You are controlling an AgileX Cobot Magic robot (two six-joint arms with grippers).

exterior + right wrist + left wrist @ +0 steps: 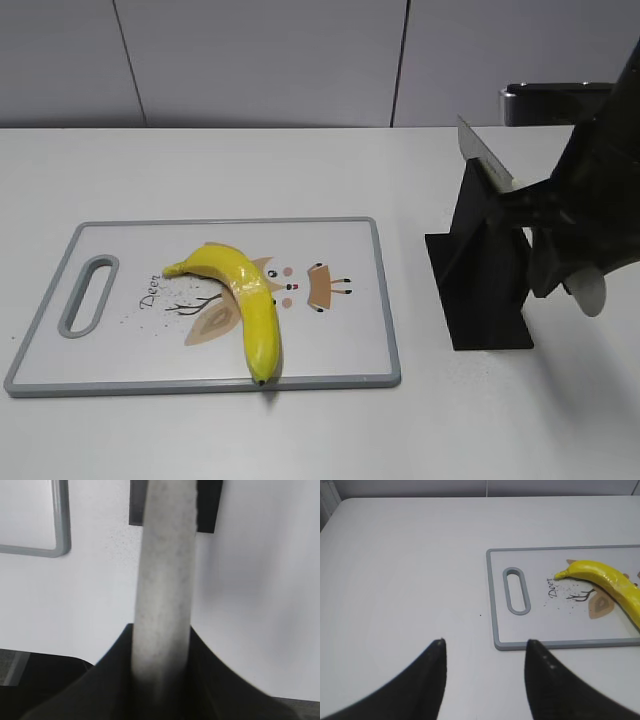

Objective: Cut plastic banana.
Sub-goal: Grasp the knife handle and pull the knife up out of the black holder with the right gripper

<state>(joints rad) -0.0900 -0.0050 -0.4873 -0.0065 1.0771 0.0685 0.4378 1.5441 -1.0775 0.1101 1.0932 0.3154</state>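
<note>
A yellow plastic banana (243,300) lies curved on a white cutting board (340,240) with a grey rim; it also shows in the left wrist view (607,582). My right gripper (545,245) is shut on the pale handle of a knife (165,580), whose blade (484,158) points up and left above a black knife stand (485,270), right of the board. My left gripper (485,647) is open and empty above bare table near the board's handle-hole corner; it does not show in the exterior view.
The board (540,605) has a handle slot (516,590) at its left end and a deer print. The black stand's base (207,510) shows at the top of the right wrist view. A grey wall lies behind the white table.
</note>
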